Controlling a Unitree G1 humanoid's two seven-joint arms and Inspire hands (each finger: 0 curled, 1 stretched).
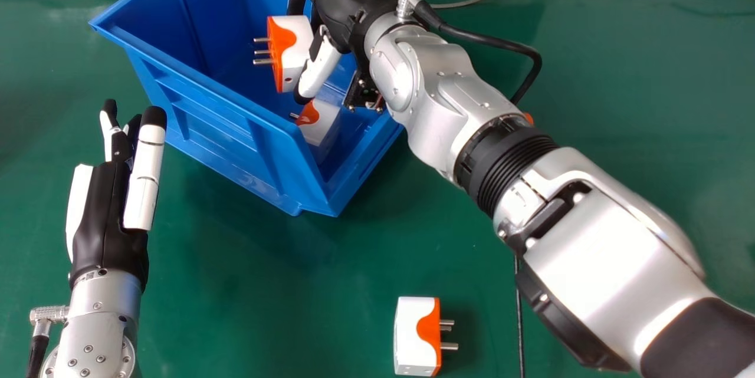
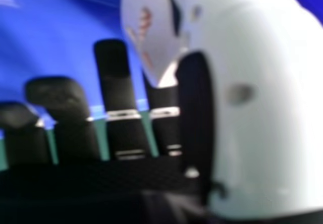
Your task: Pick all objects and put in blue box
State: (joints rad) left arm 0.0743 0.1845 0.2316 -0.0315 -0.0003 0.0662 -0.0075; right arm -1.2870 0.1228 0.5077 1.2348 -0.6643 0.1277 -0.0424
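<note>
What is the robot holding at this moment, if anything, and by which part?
The right hand holds a white and orange plug adapter by its white body, on the side away from the prongs.

No readable text; faint print on right robot hand [image 1: 345, 6] (too small to decipher).

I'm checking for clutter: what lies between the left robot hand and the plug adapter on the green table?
Bare green tabletop, in the head view, between the left robot hand and that plug adapter.
</note>
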